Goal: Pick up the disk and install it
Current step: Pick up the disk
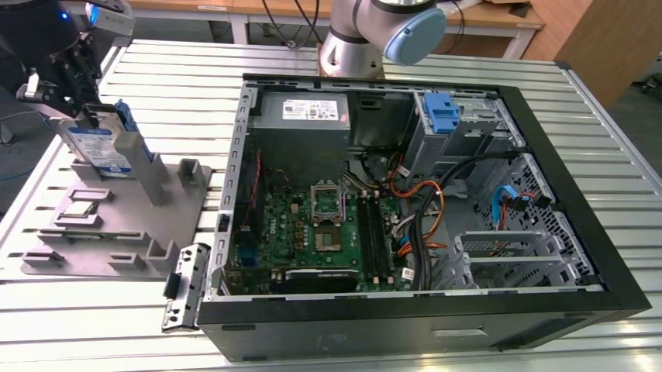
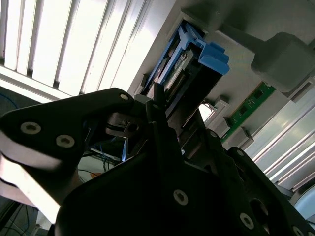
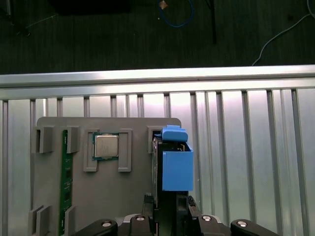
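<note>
At the exterior view's far left I, the gripper [image 1: 91, 122], hung over the grey fixture plate [image 1: 124, 232] that lay on the slatted metal table [image 1: 197, 70]. My fingers [image 3: 147, 200] were closed on the disk [image 1: 104, 151], one on each broad face near its top edge. The disk stood upright on its edge in a slot of the plate, blue rail facing the computer. In the first wrist view its blue rail [image 3: 176, 169] sat just beside a square processor chip [image 3: 106, 146] nested in its own pocket, and a green memory stick [image 3: 64, 182] lay in another slot further along. To the right of the plate a black bracket [image 1: 183, 287] leaned against the open computer case [image 1: 579, 232]. Inside the case were the grey power supply [image 1: 300, 112] and the green motherboard [image 1: 310, 232], and further right a tall blue latch [image 1: 441, 112] stood at the drive cage.
</note>
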Tool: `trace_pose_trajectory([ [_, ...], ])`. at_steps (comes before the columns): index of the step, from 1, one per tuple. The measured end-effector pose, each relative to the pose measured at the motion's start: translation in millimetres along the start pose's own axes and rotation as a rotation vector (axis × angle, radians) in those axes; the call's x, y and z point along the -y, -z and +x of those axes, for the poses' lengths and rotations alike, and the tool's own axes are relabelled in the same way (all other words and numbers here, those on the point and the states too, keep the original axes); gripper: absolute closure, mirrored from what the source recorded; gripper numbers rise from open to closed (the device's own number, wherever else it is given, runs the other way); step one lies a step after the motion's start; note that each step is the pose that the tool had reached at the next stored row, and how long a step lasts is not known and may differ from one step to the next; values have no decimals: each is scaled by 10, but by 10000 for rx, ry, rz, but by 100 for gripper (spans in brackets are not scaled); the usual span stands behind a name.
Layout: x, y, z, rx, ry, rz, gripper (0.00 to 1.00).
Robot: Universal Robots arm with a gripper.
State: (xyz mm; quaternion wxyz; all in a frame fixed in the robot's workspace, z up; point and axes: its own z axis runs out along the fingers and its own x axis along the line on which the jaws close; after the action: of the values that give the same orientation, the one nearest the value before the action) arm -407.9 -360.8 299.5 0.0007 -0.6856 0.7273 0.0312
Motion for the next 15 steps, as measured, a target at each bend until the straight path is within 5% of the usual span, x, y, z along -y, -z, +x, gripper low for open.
trace_pose_trajectory([
  [15,0,-3,0,-5,357,-14,65],
])
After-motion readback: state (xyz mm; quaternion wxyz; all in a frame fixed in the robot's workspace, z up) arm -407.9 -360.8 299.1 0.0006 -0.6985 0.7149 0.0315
